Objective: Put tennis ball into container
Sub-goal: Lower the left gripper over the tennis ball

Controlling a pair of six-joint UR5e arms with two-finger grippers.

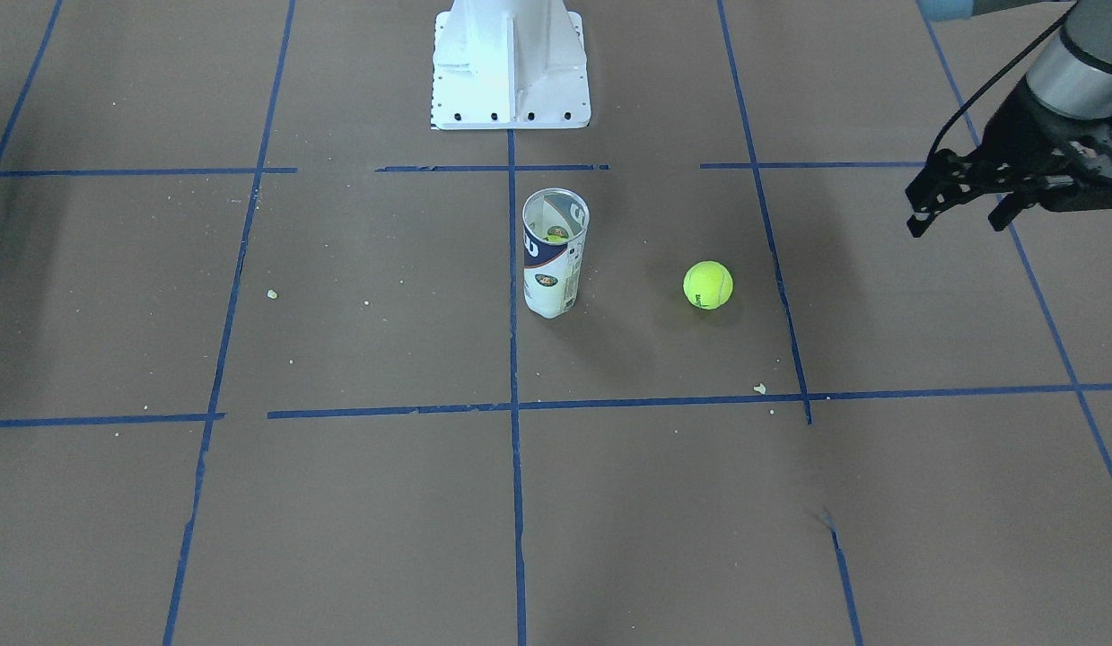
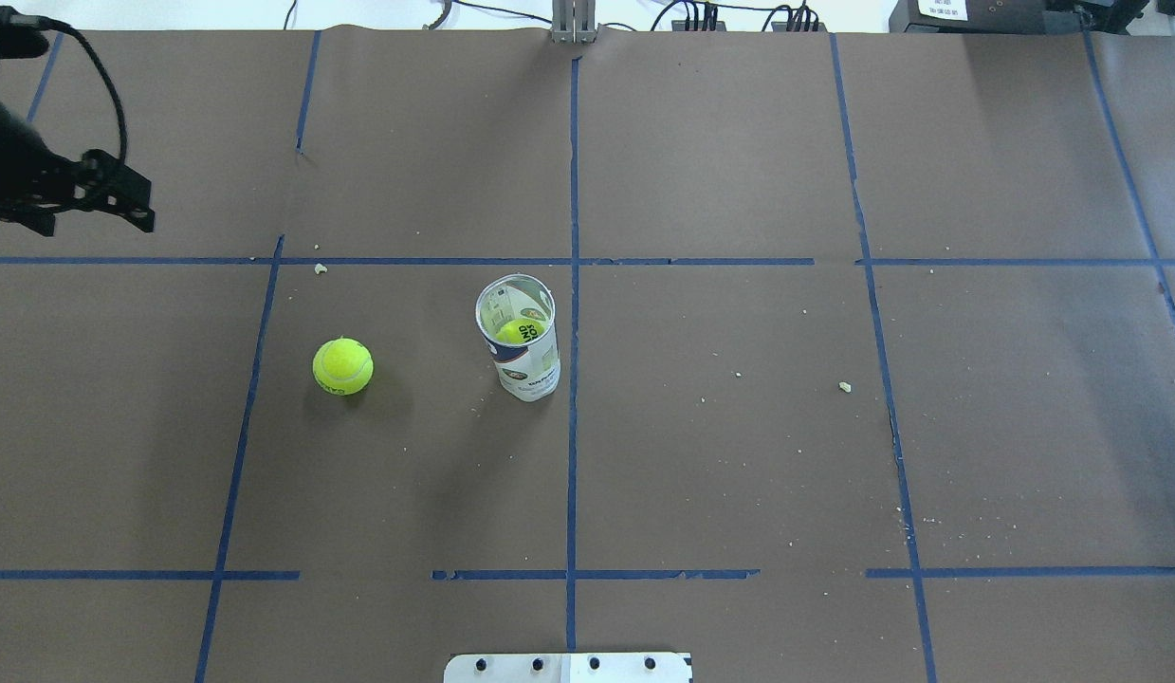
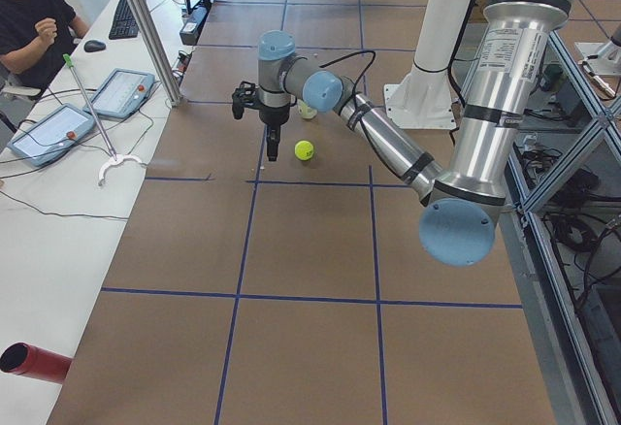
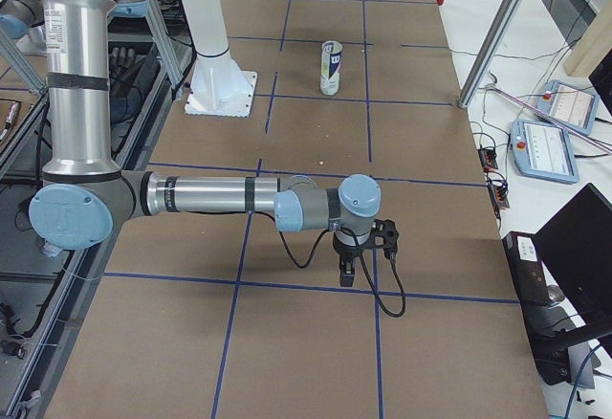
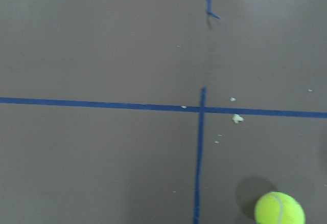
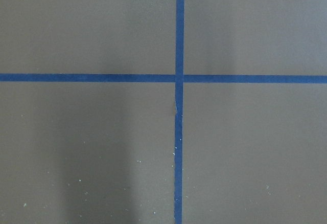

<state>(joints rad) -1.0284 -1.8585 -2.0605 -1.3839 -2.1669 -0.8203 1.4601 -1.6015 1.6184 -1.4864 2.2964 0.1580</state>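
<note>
The yellow-green tennis ball (image 2: 342, 367) lies loose on the brown table, also showing in the front view (image 1: 707, 284) and at the bottom right of the left wrist view (image 5: 279, 208). The clear container (image 2: 519, 337) stands upright near the centre line (image 1: 554, 254), to the ball's right in the overhead view. Another yellow ball sits inside it. My left gripper (image 2: 94, 220) hovers open and empty, above and well to the far left of the loose ball (image 1: 959, 217). My right gripper (image 4: 367, 261) shows only in the right side view, far from both; it is open and empty.
The white pedestal base (image 1: 511, 63) stands behind the container on the robot's side. Blue tape lines cross the brown paper, with small crumbs (image 2: 844, 386) scattered on it. An operator (image 3: 29, 13) sits at a side table with tablets (image 3: 126, 90).
</note>
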